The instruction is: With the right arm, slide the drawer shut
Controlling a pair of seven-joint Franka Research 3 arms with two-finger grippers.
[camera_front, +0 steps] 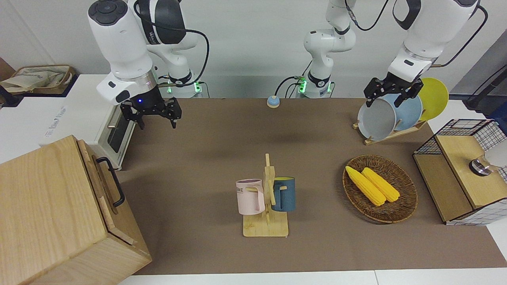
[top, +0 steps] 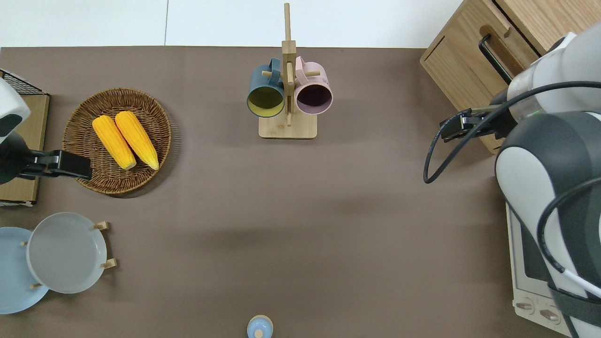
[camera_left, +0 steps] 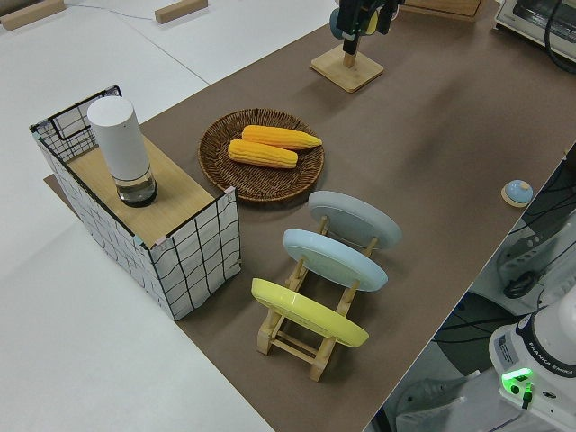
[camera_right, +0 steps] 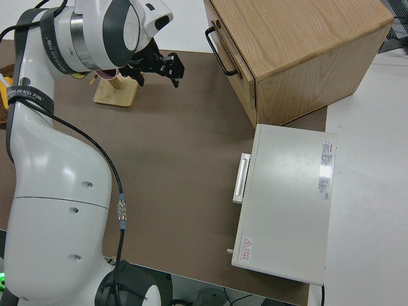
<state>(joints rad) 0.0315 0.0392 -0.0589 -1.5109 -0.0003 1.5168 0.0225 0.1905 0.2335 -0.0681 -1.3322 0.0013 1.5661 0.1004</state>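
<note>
Brown tabletop lies under right hand, fingers spread.

corn basket, mug rack, plates

Bright, even indoor light falls from above across all four views. Shadows on the brown bench are soft and faint: a broad, dim smudge near its middle and a thin dark rim under the wicker basket. There is no strong glare. Focus is sharp throughout, with slight bending of straight lines toward the edges.
</note>
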